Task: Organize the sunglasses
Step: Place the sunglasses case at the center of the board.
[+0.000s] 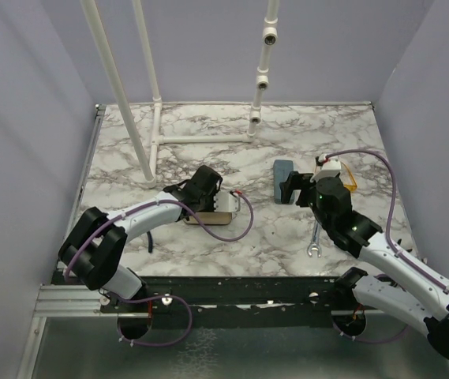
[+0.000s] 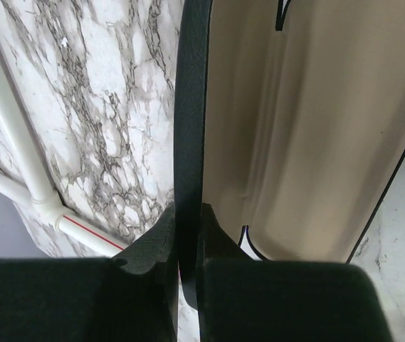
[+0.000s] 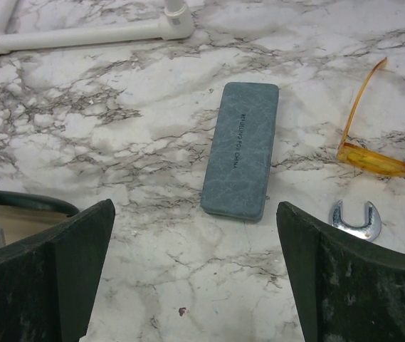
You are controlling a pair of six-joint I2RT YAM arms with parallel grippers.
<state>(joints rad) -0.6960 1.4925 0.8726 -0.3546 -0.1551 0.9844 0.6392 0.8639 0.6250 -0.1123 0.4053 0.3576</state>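
The yellow-orange sunglasses (image 3: 374, 155) lie folded open on the marble at the right, also seen from above (image 1: 353, 178). My right gripper (image 3: 193, 206) hovers open over the table just short of the blue-grey oblong case (image 3: 240, 149), with nothing between its fingers; from above the right gripper (image 1: 301, 189) sits beside that blue-grey case (image 1: 282, 180). My left gripper (image 2: 188, 214) is shut on the thin black wall (image 2: 191, 107) of the open black case, whose beige lining (image 2: 309, 128) fills the left wrist view. From above, the left gripper (image 1: 202, 189) stands over the black case (image 1: 212, 215).
A silver wrench (image 3: 356, 221) lies right of the blue-grey case, the same wrench (image 1: 316, 242) showing near my right arm from above. A white pipe frame (image 1: 155, 118) stands at the back left of the marble table (image 1: 208, 150). Purple walls close in both sides.
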